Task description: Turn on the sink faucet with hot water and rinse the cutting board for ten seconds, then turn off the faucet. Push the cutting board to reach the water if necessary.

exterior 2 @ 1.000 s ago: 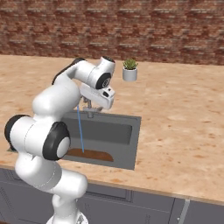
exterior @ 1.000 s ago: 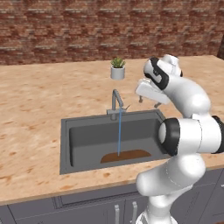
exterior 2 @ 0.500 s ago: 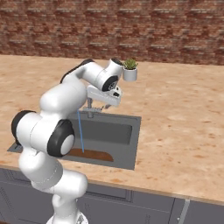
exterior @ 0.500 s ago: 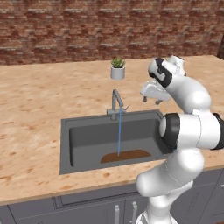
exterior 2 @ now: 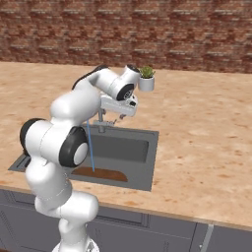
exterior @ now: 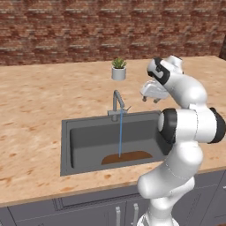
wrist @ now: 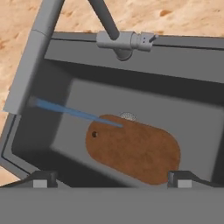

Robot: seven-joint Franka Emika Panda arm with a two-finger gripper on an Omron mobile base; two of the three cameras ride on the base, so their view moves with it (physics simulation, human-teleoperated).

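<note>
Brick wall runs behind a speckled tan counter, into which the sink is set, a dark grey basin with a flat rim. At its back edge stands the sink faucet, its hooked spout reaching over the basin, and the water drops from it in a thin blue line onto the cutting board, which lies flat on the basin floor toward the front wall. In the left base view the robot's own forearm covers the right end of the basin, and in the right base view its elbow hides the basin's left part, so the board shows there as a brown strip cut short at one end. The gripper hangs high over the basin, beside the faucet and apart from it, with nothing between its fingers. In the hand view the two dark fingertips sit far apart at the bottom edge, spread wide, and the board lies between and beyond them, with the stream landing near its upper left edge. A small pale disc just past the board is probably the drain, half covered. A small potted plant stands on the counter beyond the fingers, well back from the sink.
</note>
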